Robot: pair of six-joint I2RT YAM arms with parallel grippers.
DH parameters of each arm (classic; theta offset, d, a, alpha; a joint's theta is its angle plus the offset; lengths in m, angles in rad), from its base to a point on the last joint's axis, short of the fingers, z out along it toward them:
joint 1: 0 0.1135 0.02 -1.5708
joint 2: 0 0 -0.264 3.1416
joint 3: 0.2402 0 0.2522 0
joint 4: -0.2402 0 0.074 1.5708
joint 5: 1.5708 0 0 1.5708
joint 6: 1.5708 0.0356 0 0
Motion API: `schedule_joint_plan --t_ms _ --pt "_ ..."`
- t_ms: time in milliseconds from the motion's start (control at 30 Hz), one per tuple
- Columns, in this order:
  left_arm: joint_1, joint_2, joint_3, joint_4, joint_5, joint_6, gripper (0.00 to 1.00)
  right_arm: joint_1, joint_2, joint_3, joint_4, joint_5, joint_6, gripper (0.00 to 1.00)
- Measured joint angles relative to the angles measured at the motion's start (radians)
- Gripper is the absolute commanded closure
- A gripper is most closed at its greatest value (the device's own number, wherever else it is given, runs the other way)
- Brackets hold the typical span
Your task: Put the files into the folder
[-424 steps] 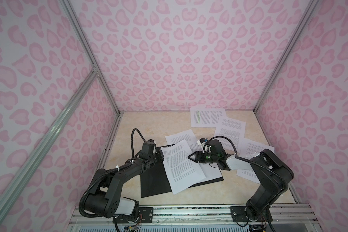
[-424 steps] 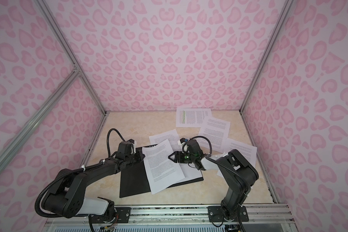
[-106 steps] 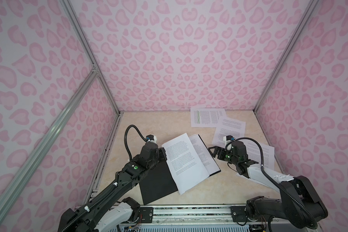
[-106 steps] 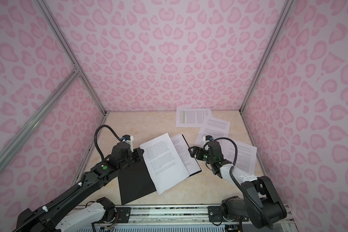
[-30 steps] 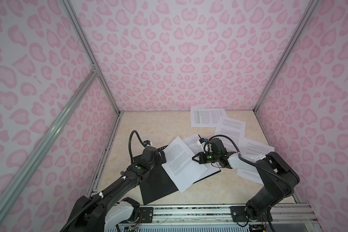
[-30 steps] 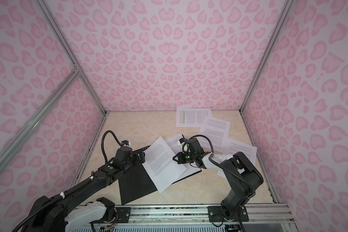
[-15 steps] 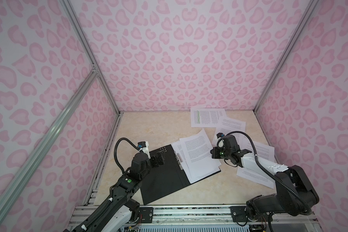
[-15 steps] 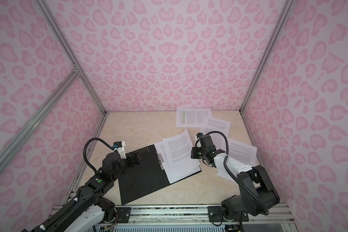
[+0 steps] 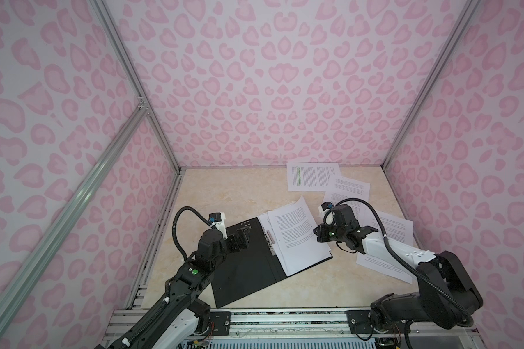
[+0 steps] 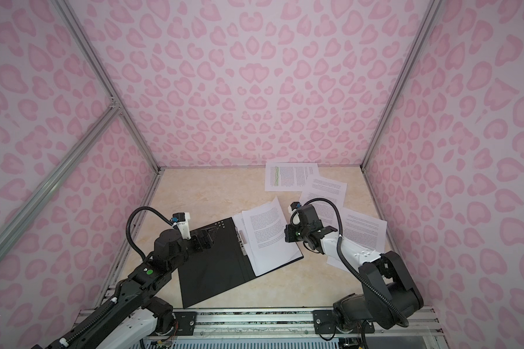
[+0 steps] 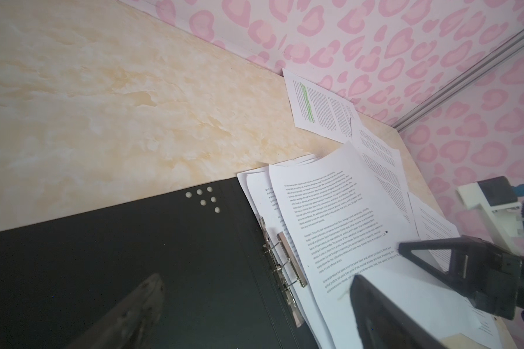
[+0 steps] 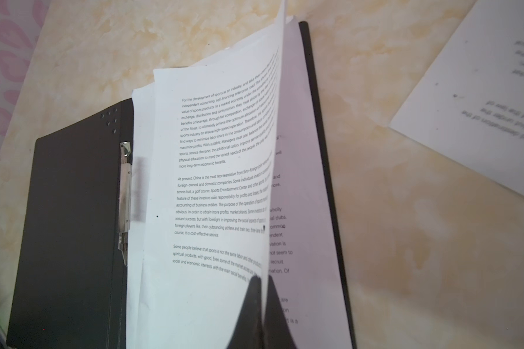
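- The right gripper [image 12: 260, 284] is pinched shut on the outer long edge of the top sheet [image 12: 218, 169], near the middle of that edge. That edge is raised, so the page curls up off the pile.
- From those fingertips the sheet runs toward the metal clip [image 12: 125, 193]. Its long axis lies roughly along the spine, a little skewed.
- Under it a stack [image 12: 306, 211] of printed pages rests on the right half of the folder [image 9: 242, 272]. The folder lies open on the table [image 9: 224, 196] with its black inside up.
- The left gripper [image 9: 242, 238] hangs over the bare left flap near its far edge, jaws wide apart and holding nothing. It doesn't touch the flap.
- The right arm is plainly the nearer one. To my eye the coming move is to lay the page down and nudge it toward the clip so that it squares with the pile. A skewed drop would leave it sticking out.
- Further out, the highlighted sheet [image 9: 310, 176] lies by the back wall. Other loose sheets [image 9: 350, 189] sit on the right arm's side, apart from the folder and some under that arm.
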Motion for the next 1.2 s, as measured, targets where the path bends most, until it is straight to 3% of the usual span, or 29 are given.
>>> schedule_joint_plan --t_ms 1200 --pt "0.000 0.013 0.001 0.000 0.007 0.008 0.02 0.077 -0.043 -0.009 0.060 -0.051 -0.060 1.00"
